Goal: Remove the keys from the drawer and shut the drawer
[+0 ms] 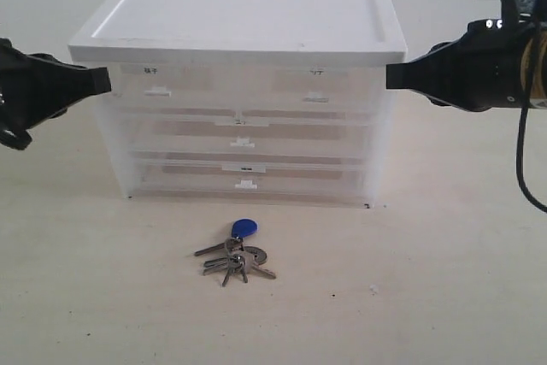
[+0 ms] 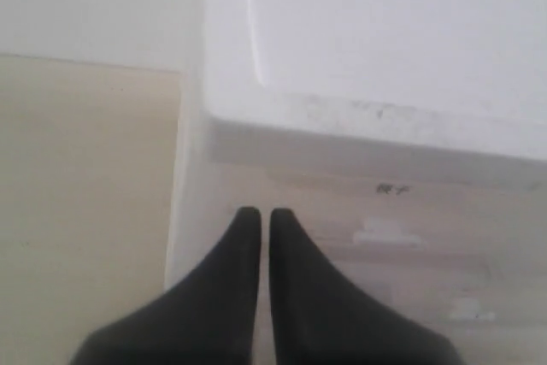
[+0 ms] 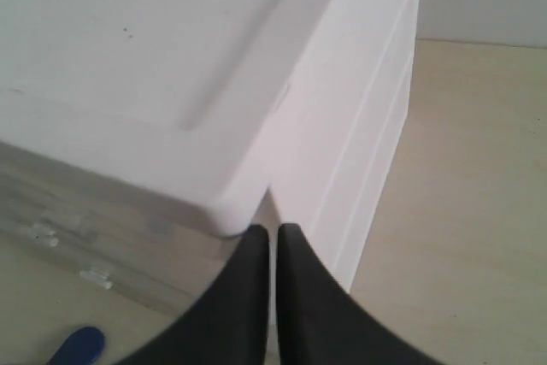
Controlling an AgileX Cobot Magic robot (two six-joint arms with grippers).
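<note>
- Black left gripper [image 2: 259,211]: fingers together, holding nothing, tip just beside the top left corner of the cabinet [image 1: 248,14]; the arm reaches in level from the left.
- Right gripper [image 3: 272,228]: likewise pressed together and empty, at the top right corner, its arm level from the right.
- Drawer [image 1: 256,175], lowest tier, looks pushed in flush.
- Keys [image 1: 235,261] lie on the table [image 1: 427,297], near side of the cabinet, well apart from both grippers.
- They are probably light, hard and slippery, loose on their ring; the blue fob [image 1: 244,228] looks like the surest hold.
</note>
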